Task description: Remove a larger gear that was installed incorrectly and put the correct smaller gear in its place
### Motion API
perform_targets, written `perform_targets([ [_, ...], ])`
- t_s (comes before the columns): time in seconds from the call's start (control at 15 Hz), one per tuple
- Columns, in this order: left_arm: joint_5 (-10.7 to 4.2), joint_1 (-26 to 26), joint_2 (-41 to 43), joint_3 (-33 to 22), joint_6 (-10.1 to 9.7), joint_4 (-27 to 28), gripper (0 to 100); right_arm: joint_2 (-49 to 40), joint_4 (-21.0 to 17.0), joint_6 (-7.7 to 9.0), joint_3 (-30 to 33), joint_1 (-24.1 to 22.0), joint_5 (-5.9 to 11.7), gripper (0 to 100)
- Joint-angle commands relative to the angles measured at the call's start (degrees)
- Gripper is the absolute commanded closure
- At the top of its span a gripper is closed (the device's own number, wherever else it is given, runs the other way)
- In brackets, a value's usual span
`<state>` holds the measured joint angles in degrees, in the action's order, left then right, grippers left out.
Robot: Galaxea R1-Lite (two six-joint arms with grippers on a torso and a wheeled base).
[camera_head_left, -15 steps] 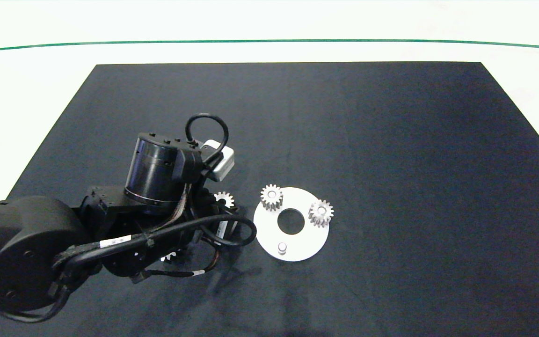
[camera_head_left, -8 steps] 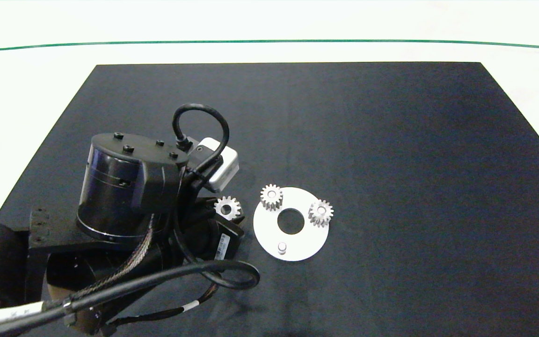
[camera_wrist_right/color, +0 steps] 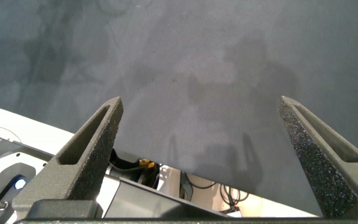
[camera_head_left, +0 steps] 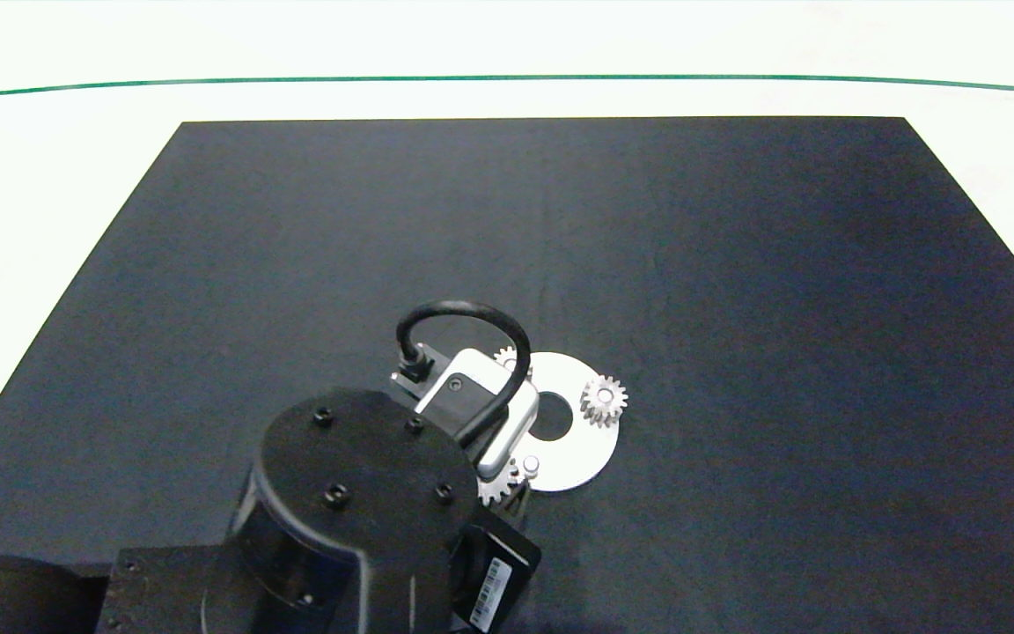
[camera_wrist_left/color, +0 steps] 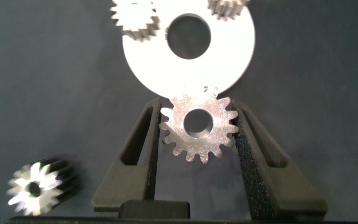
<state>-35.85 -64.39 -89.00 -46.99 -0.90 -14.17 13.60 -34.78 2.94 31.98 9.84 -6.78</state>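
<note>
Left gripper [camera_wrist_left/color: 197, 134] hangs at the near edge of the white disc [camera_wrist_left/color: 229, 56], with its two fingers [camera_wrist_left/color: 143, 146] clamped on a gear [camera_wrist_left/color: 199, 126], one pad against each side of the toothed rim. This held gear has short blunt teeth and a round centre hole; it answers to the smaller gear. It lies flat between the pads, its far teeth overlapping the rim of the disc. In the head view the same gear [camera_head_left: 496, 484] shows only as a sliver beside the wrist housing, just next to a small peg [camera_head_left: 531, 464] standing on the disc.

Beyond the fingertips, on the far part of the disc, sit two more blunt-toothed gears: one [camera_wrist_left/color: 134, 17] to one side of the disc's centre hole, the other [camera_wrist_left/color: 229, 6] to the opposite side, both partly cut off in the left wrist view.

Behind the gripper and off to one side, the spiky larger gear [camera_wrist_left/color: 39, 185] lies on the black mat [camera_head_left: 736, 264], well apart from the disc.

Right gripper [camera_wrist_right/color: 204, 149] is off at the mat's edge, fingers spread wide with nothing between them.
</note>
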Motion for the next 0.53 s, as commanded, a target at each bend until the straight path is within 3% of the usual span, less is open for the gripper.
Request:
perform_targets([
  [0.07, -0.45, -1.4, -3.8, -0.1, -0.06, -2.3, 78, -0.1, -0.7, 0.05, 1.0, -0.3, -0.08, 0],
  [0.33, -0.27, -1.6, -9.6, 0.0, 1.34, -9.9, 78, 0.0, -1.0, -0.04, 1.3, -0.3, 0.01, 0],
  [0.53, -0.18, -1.4, -10.8, -0.2, 2.57, -11.2, 78, 0.0, -1.0, -0.04, 1.3, -0.3, -0.08, 0],
])
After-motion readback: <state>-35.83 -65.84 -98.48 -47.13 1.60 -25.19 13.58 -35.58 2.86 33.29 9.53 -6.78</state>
